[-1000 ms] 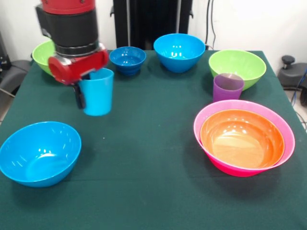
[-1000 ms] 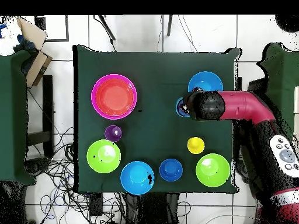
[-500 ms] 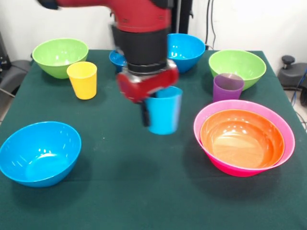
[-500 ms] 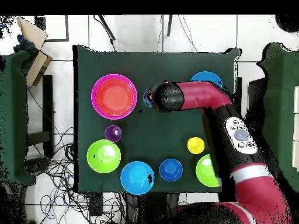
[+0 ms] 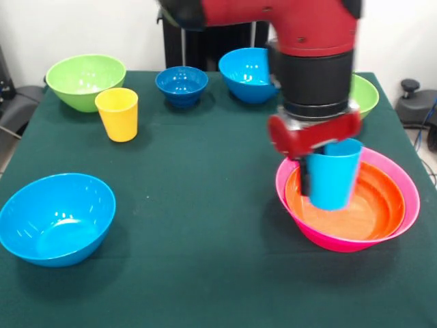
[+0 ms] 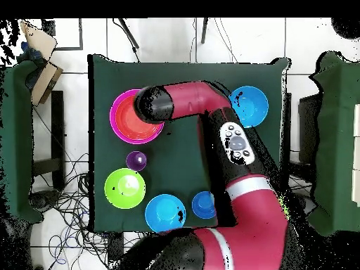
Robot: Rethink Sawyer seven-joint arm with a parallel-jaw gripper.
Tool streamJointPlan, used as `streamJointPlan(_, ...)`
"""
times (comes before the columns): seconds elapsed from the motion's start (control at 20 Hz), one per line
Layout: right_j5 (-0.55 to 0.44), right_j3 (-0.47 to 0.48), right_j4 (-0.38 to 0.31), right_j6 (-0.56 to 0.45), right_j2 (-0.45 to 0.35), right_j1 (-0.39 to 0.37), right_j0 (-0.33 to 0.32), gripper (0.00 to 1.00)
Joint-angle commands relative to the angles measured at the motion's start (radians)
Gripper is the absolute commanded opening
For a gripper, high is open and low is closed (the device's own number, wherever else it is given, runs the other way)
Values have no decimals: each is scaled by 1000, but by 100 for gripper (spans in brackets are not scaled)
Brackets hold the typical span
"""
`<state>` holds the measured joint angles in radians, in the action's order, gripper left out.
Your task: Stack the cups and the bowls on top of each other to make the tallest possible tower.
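We see the gripper [image 5: 315, 179] with its jaws clamped on the light blue cup [image 5: 333, 173] — one dark finger [image 5: 306, 179] shows on the cup's left wall, the other is hidden behind it. The cup hangs upright, mouth up, over the orange bowl [image 5: 372, 201], which sits nested inside the large pink bowl [image 5: 403, 179]; we can't tell whether the cup's base touches the orange bowl yet, it looks just above it. From overhead the arm [image 6: 190, 102] covers only part of that pair, much of the pink rim [image 6: 116, 112] and some orange show.

Step in hand, we judge: carrying the blue cup to the tower and placing it. Next move calls for lowering it straight onto the middle of the orange bowl's floor, then parting the jaws and lifting clear without tipping the cup — it seems a bit left of the bowl's centre, so a small shift toward the centre may help.

Rest of the green surface [image 5: 205, 171]: yellow cup [image 5: 117, 113] upright near the far-left lime green bowl [image 5: 85, 80]; small dark-blue footed bowl [image 5: 181, 84] beside a bright blue bowl [image 5: 247, 72] at the back; second lime green bowl [image 5: 365, 96] mostly behind the arm; another bright blue bowl [image 5: 54, 217] at front left. The purple cup [image 6: 136, 160] shows only overhead, beside a green bowl. None stacked yet.
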<state>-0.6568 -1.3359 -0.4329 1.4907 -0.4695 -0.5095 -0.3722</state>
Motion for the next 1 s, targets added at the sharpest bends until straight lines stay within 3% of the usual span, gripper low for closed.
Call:
streamJointPlan(0.05, -166, 129, 19, 93, 68, 34, 41, 0)
streamJointPlan(0.5, -152, 71, 5, 46, 78, 26, 23, 0)
streamJointPlan(1.0, -227, 89, 37, 86, 102, 119, 64, 0)
